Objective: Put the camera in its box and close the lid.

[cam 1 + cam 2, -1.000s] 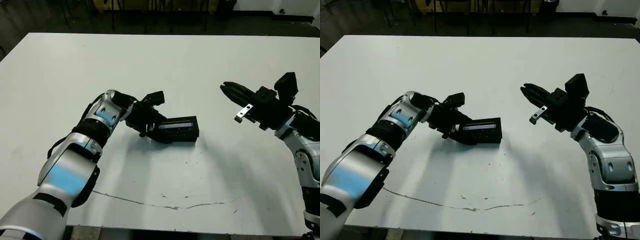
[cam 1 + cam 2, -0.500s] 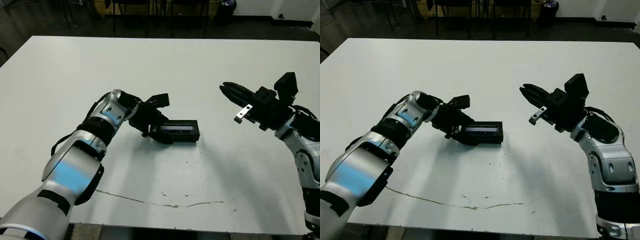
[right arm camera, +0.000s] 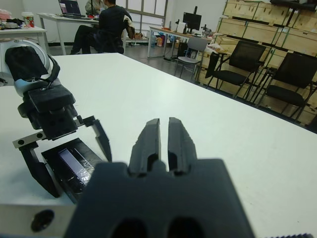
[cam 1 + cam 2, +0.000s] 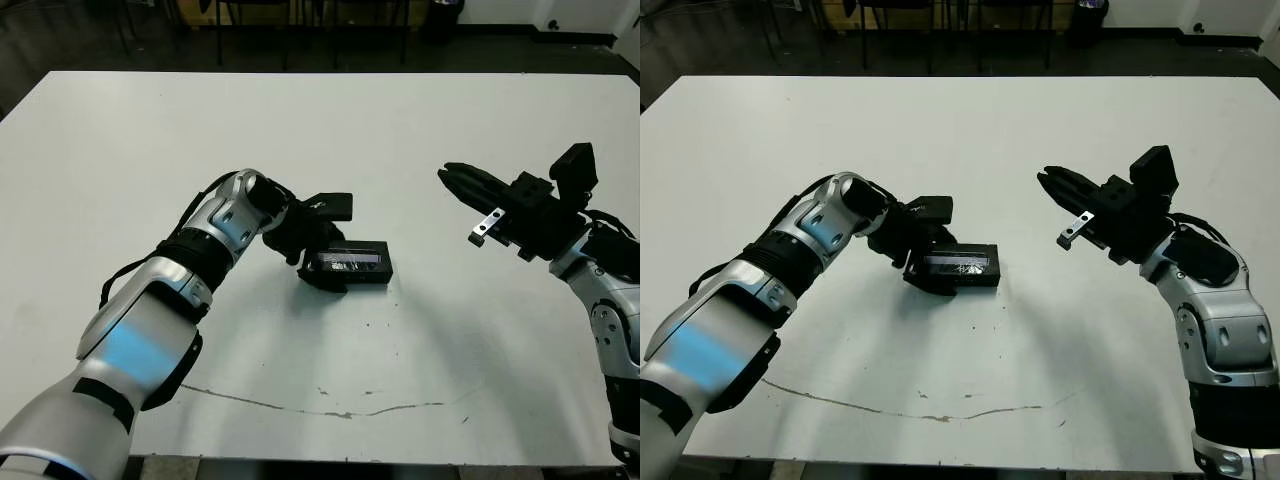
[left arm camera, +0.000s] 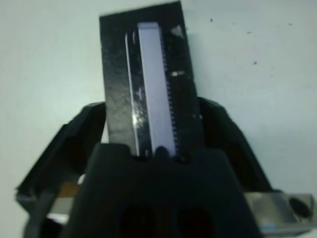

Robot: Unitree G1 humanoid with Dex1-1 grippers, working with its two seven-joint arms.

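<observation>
On our white table point(image 4: 420, 130) we keep the left gripper point(image 4: 318, 262) open astride the lidded box point(image 4: 350, 263), gripping nothing, so it may skid when nudged, while the right gripper point(image 4: 450, 174) hangs closed and empty.

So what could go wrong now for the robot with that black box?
The left gripper has its fingers spread on either side of the box, not squeezing it. If it closes crooked or pushes, the box might slide across the table. The right gripper is shut, hovering off to the side, so it can't steady anything.
</observation>
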